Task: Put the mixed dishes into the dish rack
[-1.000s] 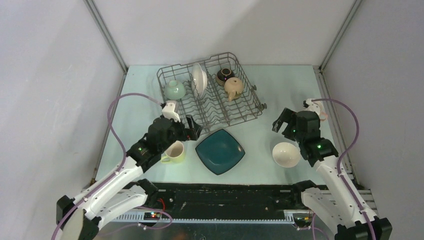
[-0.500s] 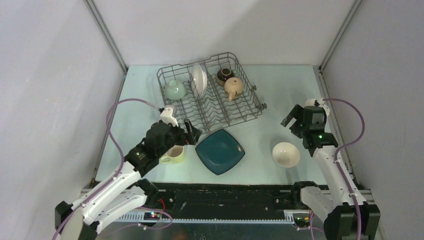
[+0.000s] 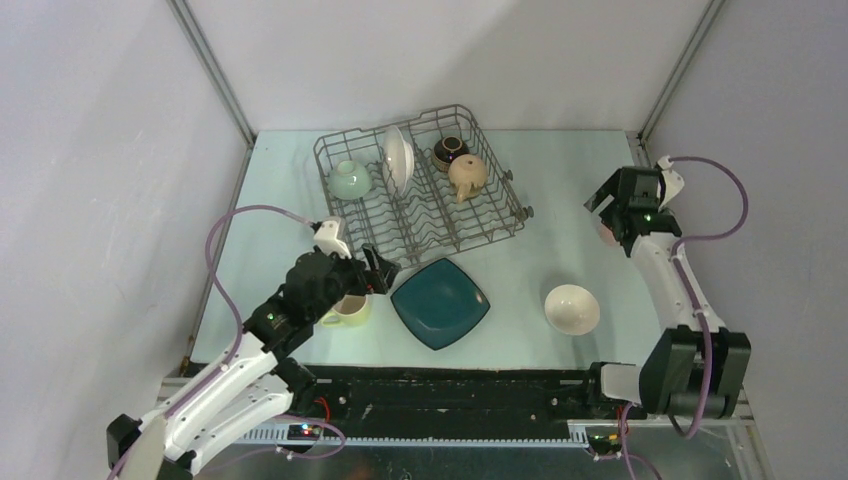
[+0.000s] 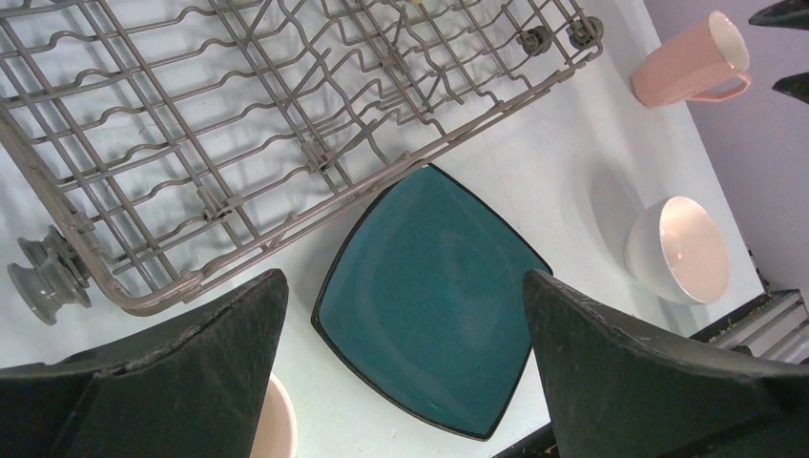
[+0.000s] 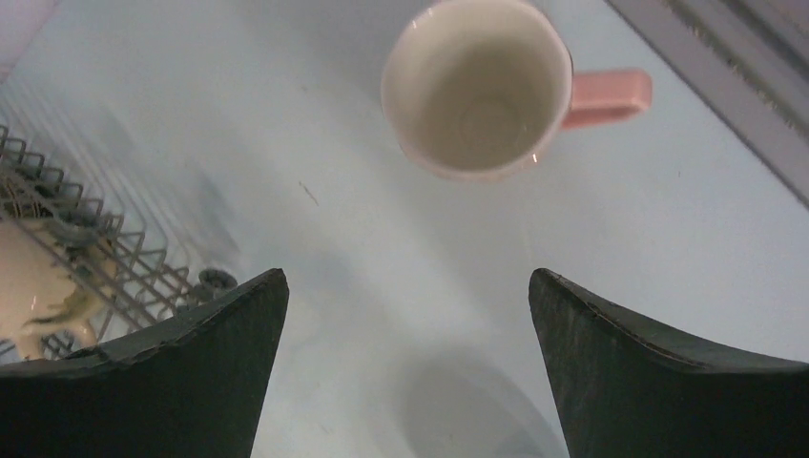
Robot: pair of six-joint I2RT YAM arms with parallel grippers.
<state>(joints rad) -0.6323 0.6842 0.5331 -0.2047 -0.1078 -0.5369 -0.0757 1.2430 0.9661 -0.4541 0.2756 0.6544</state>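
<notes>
The grey wire dish rack (image 3: 420, 185) holds a pale green bowl (image 3: 350, 180), a white round plate (image 3: 398, 157) on edge, a glossy brown bowl (image 3: 449, 151) and a tan mug (image 3: 467, 176). Near it lie a square teal plate (image 3: 440, 301), a smooth white bowl (image 3: 572, 308) and a yellow mug (image 3: 348, 308). The left gripper (image 4: 403, 281) hovers spread wide and empty beside the plate. The right gripper (image 5: 408, 275), also spread and empty, has swung from beside the white bowl to above the pink mug (image 5: 482, 86).

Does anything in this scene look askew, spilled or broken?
Nothing looks spilled or broken. Only the dish rack stands out: it sits turned at an angle to the edges of the table, not square with them.
</notes>
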